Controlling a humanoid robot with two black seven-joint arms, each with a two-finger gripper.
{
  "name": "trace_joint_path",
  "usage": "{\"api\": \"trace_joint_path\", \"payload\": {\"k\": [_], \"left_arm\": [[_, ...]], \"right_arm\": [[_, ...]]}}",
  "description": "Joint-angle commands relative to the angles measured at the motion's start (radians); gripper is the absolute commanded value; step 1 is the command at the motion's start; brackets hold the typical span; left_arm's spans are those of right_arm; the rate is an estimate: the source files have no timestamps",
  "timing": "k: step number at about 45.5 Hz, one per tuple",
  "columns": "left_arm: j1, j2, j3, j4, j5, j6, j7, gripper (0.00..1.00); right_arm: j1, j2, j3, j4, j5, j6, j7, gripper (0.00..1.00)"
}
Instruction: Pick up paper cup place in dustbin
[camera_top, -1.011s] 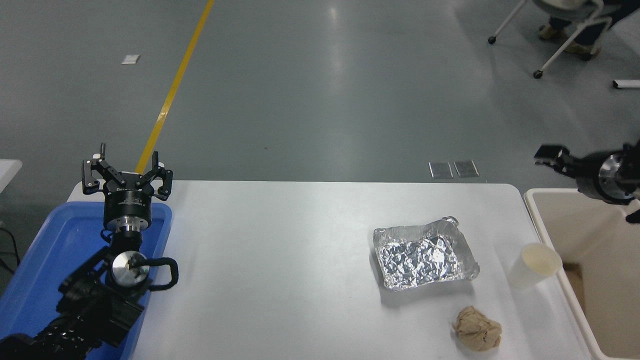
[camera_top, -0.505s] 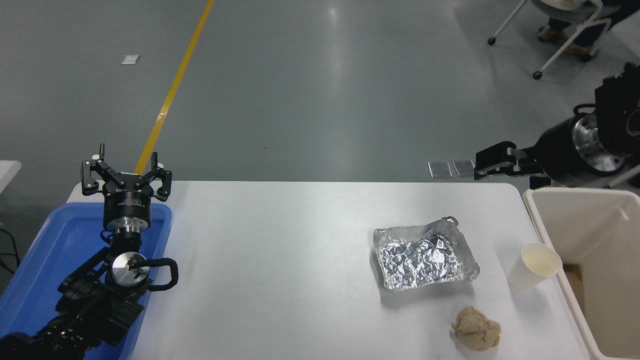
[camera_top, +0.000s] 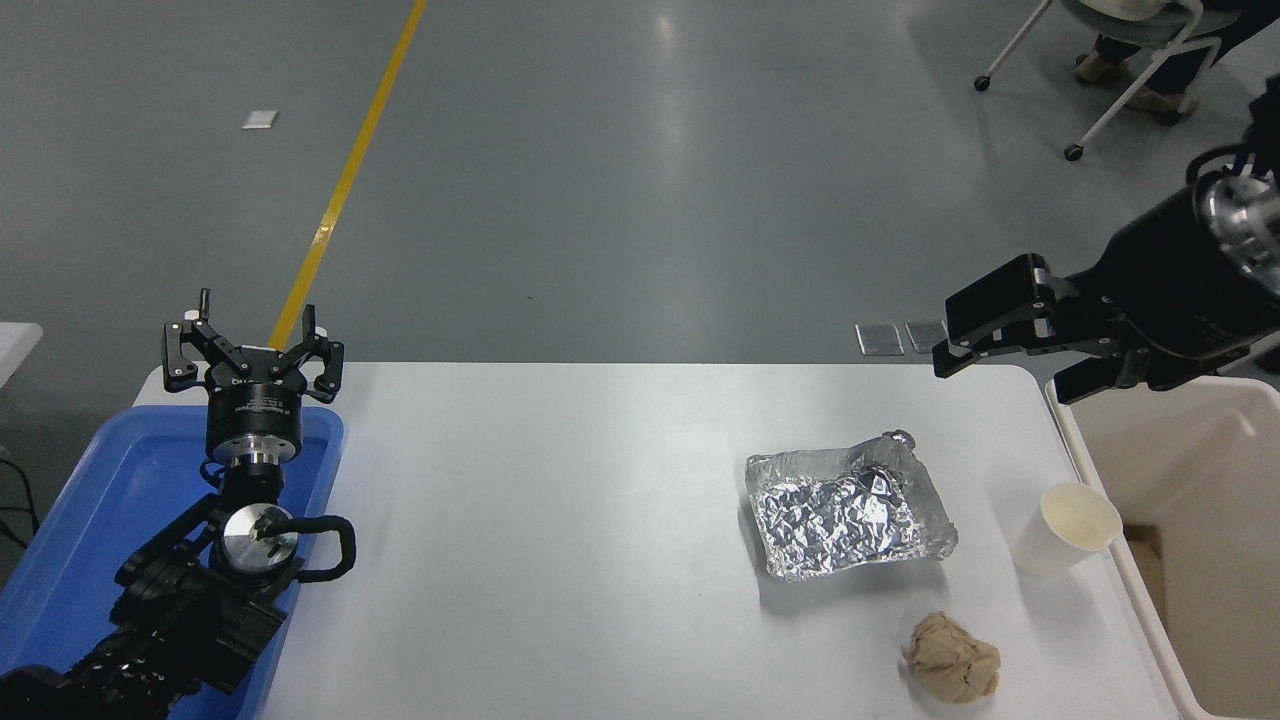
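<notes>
The paper cup (camera_top: 1065, 530) stands upright near the table's right edge, white with a cream inside, close beside the dustbin's rim. The dustbin (camera_top: 1195, 460) is a large beige bin at the right edge of the picture, next to the table. My right gripper (camera_top: 1003, 376) is open and empty. It hangs in the air over the table's far right corner, above and behind the cup, pointing mostly down. My left gripper (camera_top: 252, 338) is open and parked at the lower left, over the blue tray.
A crumpled foil tray (camera_top: 850, 505) lies just left of the cup. A tan paper ball (camera_top: 952, 658) lies in front of it. A blue tray (camera_top: 100, 500) sits at the table's left end. A wheeled chair with a person's feet (camera_top: 1130, 60) is at the far right.
My right arm has swung in from the right edge, leftward and upward, and its gripper now shows fully over the table's far right corner. The cup and the left arm have not moved.
</notes>
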Motion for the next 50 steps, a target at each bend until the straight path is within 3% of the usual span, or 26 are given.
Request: {"api": "trace_joint_path", "payload": {"k": [1, 17, 25, 50], "left_arm": [[0.000, 0.000, 0.000, 0.000, 0.001, 0.000, 0.000, 0.99], [0.000, 0.000, 0.002, 0.000, 0.001, 0.000, 0.000, 0.99], [0.000, 0.000, 0.002, 0.000, 0.001, 0.000, 0.000, 0.99], [0.000, 0.000, 0.002, 0.000, 0.000, 0.000, 0.000, 0.99]], "right_arm": [[-0.249, 0.003, -0.020, -0.041, 0.011, -0.203, 0.000, 1.00], [-0.608, -0.004, 0.003, -0.234, 0.011, -0.415, 0.000, 1.00], [-0.760, -0.054, 0.055, -0.376, 0.014, -0.419, 0.000, 1.00], [-1.038, -0.056, 0.087, -0.680, 0.011, -0.419, -0.002, 1.00]]}}
